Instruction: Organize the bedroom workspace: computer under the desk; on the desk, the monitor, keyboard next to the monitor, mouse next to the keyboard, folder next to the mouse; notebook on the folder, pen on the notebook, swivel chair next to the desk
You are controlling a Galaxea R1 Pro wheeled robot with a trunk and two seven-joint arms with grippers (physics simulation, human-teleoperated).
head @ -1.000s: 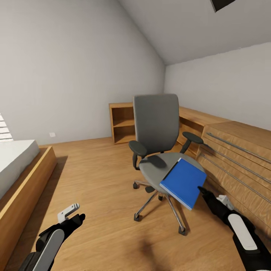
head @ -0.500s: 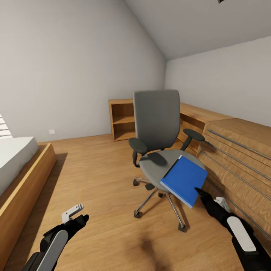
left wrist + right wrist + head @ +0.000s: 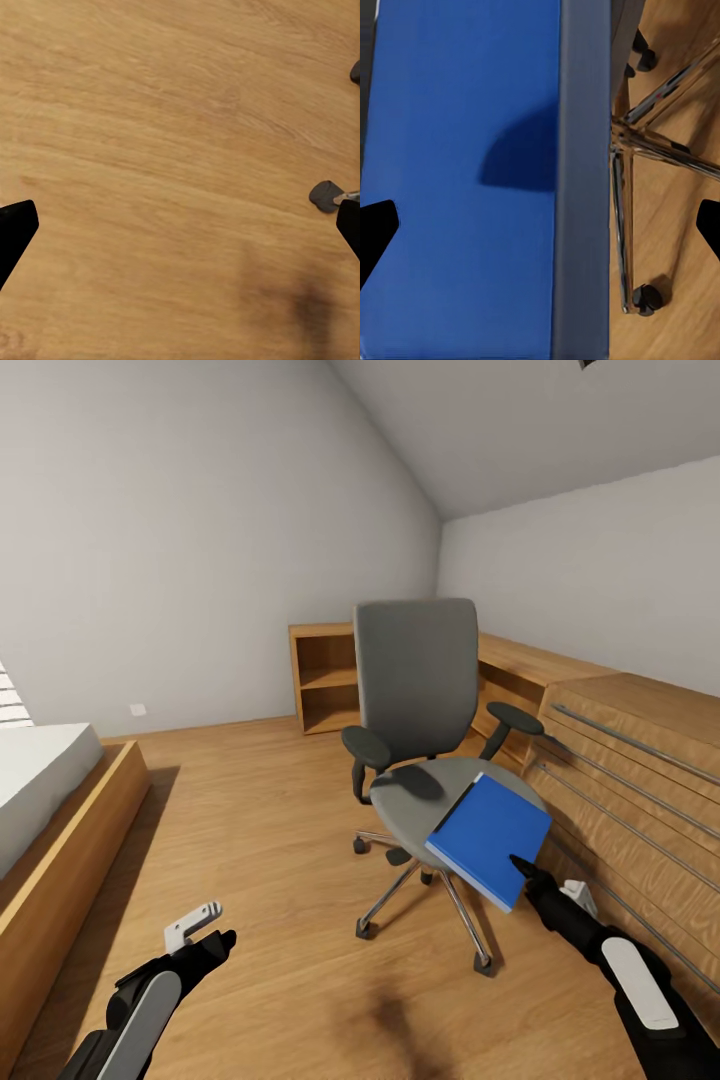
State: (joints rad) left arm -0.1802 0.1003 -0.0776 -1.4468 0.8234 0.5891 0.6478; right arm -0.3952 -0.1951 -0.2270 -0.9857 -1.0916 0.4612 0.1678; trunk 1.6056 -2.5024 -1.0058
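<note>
The swivel chair [image 3: 415, 680] stands mid-room on the wood floor, its grey back upright. The bright blue folder [image 3: 490, 838] lies on the seat and overhangs the front right edge. My right gripper [image 3: 545, 880] is open at the folder's right edge. In the right wrist view the folder [image 3: 457, 172] lies between the spread fingertips [image 3: 375, 232], with the chair's chrome base [image 3: 660, 142] beside it. My left gripper [image 3: 205, 930] hangs open low at the left, over bare floor [image 3: 165, 150]. The desk, computer, monitor, keyboard, mouse, notebook and pen are out of view.
A bed on a wooden frame [image 3: 70, 840] runs along the left. Low light-wood cabinets [image 3: 325, 680] line the back wall, and a slatted wooden unit [image 3: 640, 780] stands close on the right of the chair. Open floor lies between the bed and the chair.
The head camera tilted slightly early on. Since then my right gripper has crept up and left, further over the folder's right edge. The left arm, chair and folder have stayed put.
</note>
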